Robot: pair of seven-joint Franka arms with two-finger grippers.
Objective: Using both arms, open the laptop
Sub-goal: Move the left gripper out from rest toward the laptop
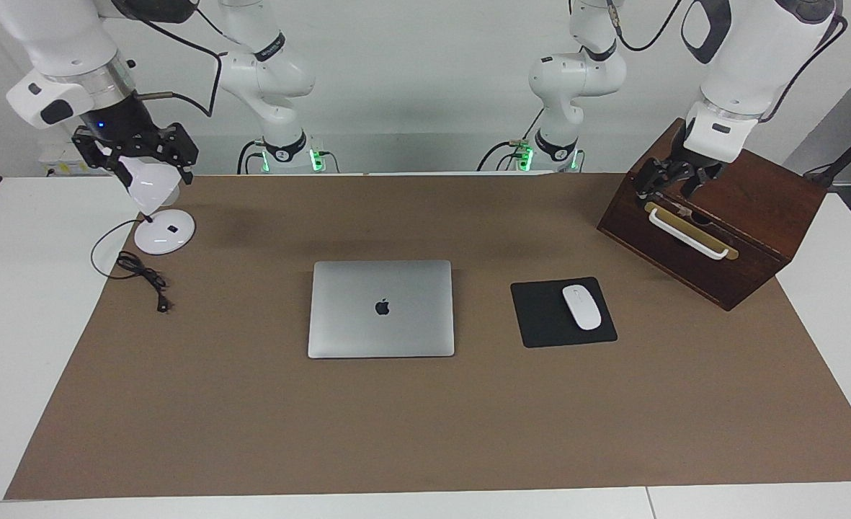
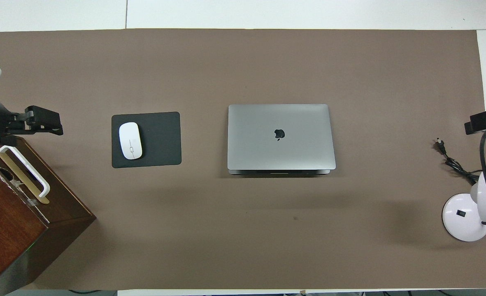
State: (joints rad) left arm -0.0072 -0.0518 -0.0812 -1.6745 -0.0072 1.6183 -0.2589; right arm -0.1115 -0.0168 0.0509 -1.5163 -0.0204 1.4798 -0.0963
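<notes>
The laptop (image 1: 382, 308) (image 2: 281, 135) lies closed and flat in the middle of the brown mat, silver lid up with the dark apple logo showing. Neither gripper touches it. My left gripper (image 1: 666, 189) (image 2: 45, 125) hangs open over the top of the wooden box, toward the left arm's end of the table, with nothing between its fingers. My right gripper (image 1: 137, 155) (image 2: 485, 119) hovers just above the head of the white desk lamp at the right arm's end; its tips show in front of the lamp head.
A dark wooden box (image 1: 742, 238) with a white handle (image 1: 687, 232) stands at the left arm's end. A white mouse (image 1: 581, 307) lies on a black mouse pad (image 1: 540, 317) beside the laptop. The lamp base (image 1: 162, 234) and its black cable (image 1: 144, 277) lie at the right arm's end.
</notes>
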